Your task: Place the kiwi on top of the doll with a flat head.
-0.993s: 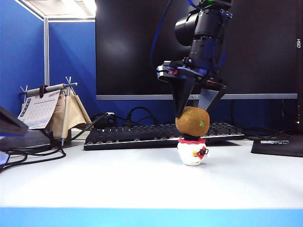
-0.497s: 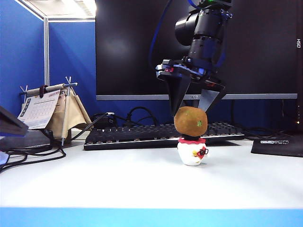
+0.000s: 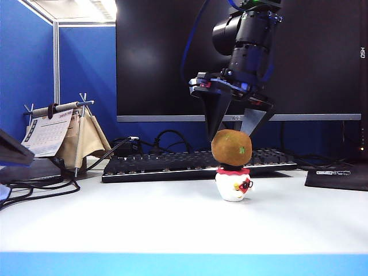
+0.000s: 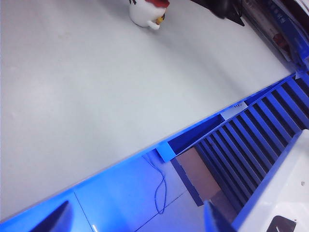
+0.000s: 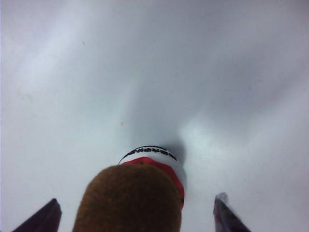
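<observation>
The fuzzy brown kiwi [image 3: 232, 148] rests on the flat red-rimmed head of the small white doll [image 3: 233, 185], which stands on the white table in front of the keyboard. My right gripper [image 3: 230, 137] hangs straight above it, open, its two fingers flanking the kiwi's top without gripping it. In the right wrist view the kiwi [image 5: 128, 198] sits between the spread fingertips of the right gripper [image 5: 136, 212], covering most of the doll [image 5: 177, 166]. My left gripper [image 4: 136, 220] is open and empty over the table's blue front edge, far from the doll [image 4: 142, 13].
A black keyboard [image 3: 195, 164] lies just behind the doll, with a large dark monitor [image 3: 172, 57] behind it. A desk calendar stand [image 3: 54, 132] and cables [image 3: 34, 187] are at the left. A black pad [image 3: 339, 175] lies at the right.
The right gripper's jaws have spread and let go of the kiwi, which settled slightly lower and leftward on the doll's head. The left arm has not moved.
</observation>
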Controlling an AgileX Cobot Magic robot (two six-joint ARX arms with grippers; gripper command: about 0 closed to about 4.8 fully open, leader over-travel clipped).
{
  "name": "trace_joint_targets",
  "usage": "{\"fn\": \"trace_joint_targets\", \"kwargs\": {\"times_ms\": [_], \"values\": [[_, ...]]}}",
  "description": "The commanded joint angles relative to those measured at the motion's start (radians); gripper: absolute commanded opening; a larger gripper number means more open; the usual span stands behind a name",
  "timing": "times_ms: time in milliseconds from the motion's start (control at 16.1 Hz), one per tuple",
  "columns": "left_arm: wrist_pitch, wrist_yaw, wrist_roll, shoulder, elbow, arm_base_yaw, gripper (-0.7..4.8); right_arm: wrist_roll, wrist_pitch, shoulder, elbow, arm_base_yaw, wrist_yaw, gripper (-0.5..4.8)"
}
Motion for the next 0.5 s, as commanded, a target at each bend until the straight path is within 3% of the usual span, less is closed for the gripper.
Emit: {"fn": "trace_joint_targets", "kwargs": {"times_ms": [62,372,497], "values": [[-0.017,0.007,0.005,0.001,0.002,0.0,3.54,0.002,-0.003,-0.009,0.05,0.001,-0.006,4.32],[-0.017,0.006,0.005,0.001,0.002,0.0,3.54,0.001,0.004,-0.022,0.061,0.001,0.002,4.32],[-0.017,0.006,0.005,0.001,0.002,0.0,3.54,0.001,-0.003,-0.045,0.064,0.0,0.061,4.21]]}}
